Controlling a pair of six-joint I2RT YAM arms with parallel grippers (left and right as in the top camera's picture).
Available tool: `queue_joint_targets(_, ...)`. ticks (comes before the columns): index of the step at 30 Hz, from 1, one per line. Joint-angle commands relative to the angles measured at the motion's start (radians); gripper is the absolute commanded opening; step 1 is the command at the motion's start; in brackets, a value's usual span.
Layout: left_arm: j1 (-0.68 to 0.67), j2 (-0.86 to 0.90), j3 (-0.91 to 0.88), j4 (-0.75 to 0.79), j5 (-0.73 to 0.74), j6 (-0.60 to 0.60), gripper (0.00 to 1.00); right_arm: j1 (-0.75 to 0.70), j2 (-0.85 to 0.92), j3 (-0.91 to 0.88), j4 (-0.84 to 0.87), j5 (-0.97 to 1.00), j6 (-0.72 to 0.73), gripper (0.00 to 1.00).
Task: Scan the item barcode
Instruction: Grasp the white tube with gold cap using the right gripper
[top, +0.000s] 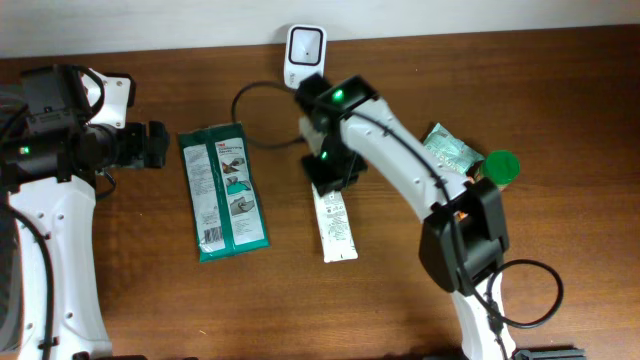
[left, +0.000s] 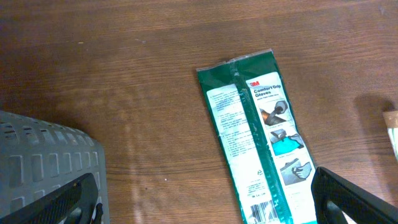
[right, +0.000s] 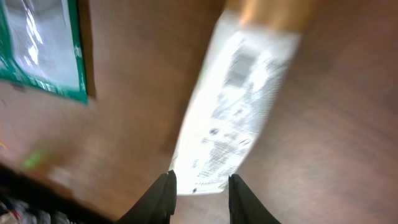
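Observation:
A long white packet (top: 336, 228) with small print lies lengthwise on the wooden table, below the white scanner (top: 305, 48) at the back edge. My right gripper (top: 327, 178) covers the packet's upper end. In the blurred right wrist view, the packet (right: 239, 106) stretches away from the gripper (right: 200, 194), whose two dark fingers (right: 163, 196) hover above its near end. My left gripper (top: 150, 145) hovers to the left, open and holding nothing. Its fingers (left: 348, 202) stand wide apart beside a green glove pack (left: 258, 140).
The green glove pack (top: 222, 190) lies left of the white packet. A green-and-white pouch (top: 447, 150) and a green lid (top: 500, 165) sit at the right. My right arm's black cable (top: 250, 100) loops beside the gripper. A grey crate (left: 43, 168) shows in the left wrist view.

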Motion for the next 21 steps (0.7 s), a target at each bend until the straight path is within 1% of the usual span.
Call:
queue_joint_targets(1, 0.003, -0.006, 0.008, 0.0, 0.003, 0.016, 0.99, 0.075, 0.004, -0.035, -0.001, -0.017, 0.008, 0.26)
queue_joint_targets(5, 0.003, -0.006, 0.008, 0.0, 0.003, 0.016, 0.99, 0.128, 0.004, -0.037, 0.014, -0.017, 0.008, 0.26)
queue_joint_targets(9, 0.003, -0.006, 0.008, 0.0, 0.003, 0.016, 0.99, 0.163, 0.004, -0.098, 0.045, -0.019, 0.028, 0.26)
queue_joint_targets(16, 0.003, -0.006, 0.008, 0.0, 0.003, 0.016, 0.99, 0.177, 0.004, -0.196, 0.045, -0.032, 0.032, 0.27)
queue_joint_targets(18, 0.003, -0.006, 0.008, 0.0, 0.003, 0.016, 0.99, 0.176, 0.004, -0.22, 0.044, -0.032, 0.031, 0.3)
queue_joint_targets(21, 0.003, -0.006, 0.008, 0.0, 0.003, 0.016, 0.99, 0.175, 0.004, -0.243, 0.039, -0.017, 0.031, 0.31)
